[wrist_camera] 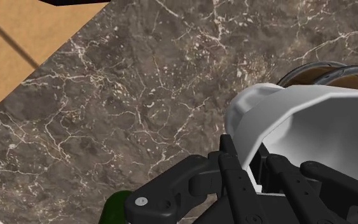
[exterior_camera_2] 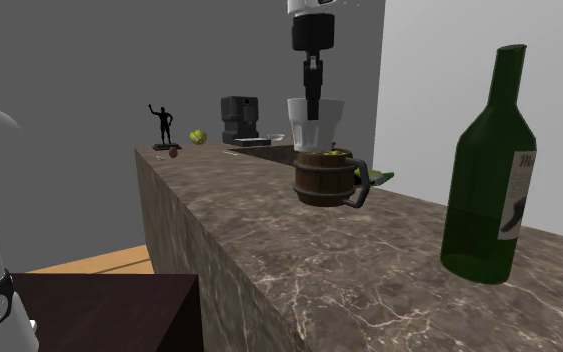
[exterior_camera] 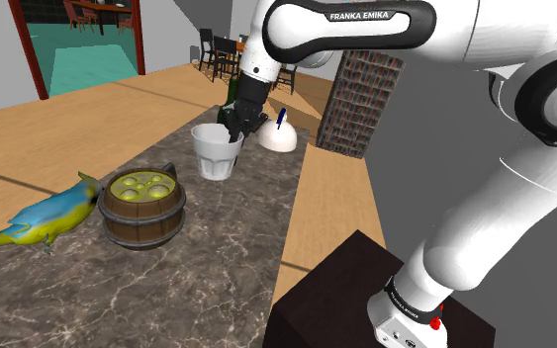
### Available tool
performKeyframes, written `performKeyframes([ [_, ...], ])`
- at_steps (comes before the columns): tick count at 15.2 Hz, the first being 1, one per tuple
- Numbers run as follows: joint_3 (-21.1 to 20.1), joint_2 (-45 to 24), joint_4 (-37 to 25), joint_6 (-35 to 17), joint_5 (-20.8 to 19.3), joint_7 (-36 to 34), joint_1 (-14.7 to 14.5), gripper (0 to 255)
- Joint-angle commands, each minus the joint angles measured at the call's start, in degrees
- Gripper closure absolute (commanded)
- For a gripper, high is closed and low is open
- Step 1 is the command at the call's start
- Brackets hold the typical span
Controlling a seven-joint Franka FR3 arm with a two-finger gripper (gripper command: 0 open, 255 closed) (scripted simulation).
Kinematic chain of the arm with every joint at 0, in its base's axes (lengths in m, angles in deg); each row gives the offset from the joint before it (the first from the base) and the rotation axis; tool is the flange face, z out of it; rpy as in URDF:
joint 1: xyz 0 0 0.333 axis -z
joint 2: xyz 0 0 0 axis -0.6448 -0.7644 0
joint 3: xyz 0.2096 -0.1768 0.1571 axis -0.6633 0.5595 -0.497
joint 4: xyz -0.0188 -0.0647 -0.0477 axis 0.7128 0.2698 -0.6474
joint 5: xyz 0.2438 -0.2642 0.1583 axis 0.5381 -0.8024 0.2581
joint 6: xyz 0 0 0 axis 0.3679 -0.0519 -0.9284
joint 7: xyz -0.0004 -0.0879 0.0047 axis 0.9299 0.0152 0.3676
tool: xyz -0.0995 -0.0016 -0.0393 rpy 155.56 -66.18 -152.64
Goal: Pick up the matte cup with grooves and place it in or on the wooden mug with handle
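White cup [exterior_camera: 217, 154] pinched at its rim by the gripper [exterior_camera: 233, 133], held up near the wooden mug [exterior_camera: 142, 215].

The black gripper stands narrow, clasping the cup's wall with one finger inside and one outside. The wrist view looks into the cup's plain white interior. In the second exterior view the cup's base sits higher than the mug's rim, clear of the marble desk [exterior_camera: 202, 272]. In the shoulder view the cup hangs up and to the right of the mug, apart from it. The mug is barrel-shaped with dark bands and a handle. It stands upright on the desk and holds round yellow-green pieces. A blue-and-yellow parrot figure [exterior_camera: 44, 219] lies just beside it on the shoulder view's left. A green bottle [exterior_camera_2: 489, 170] stands upright at the second exterior view's right, well apart from the mug.
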Motion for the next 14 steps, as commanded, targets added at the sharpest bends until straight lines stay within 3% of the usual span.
performKeyframes([
  [1, 0.05, 0.07, -1.54, 1.59, -0.08, -0.21, 0.04, 255],
  [10, 0.21, -0.22, -8.71, 8.40, -0.51, -1.23, 0.18, 255],
  [14, -2.49, -8.04, -19.07, 10.54, -3.57, -6.93, -2.10, 255],
])
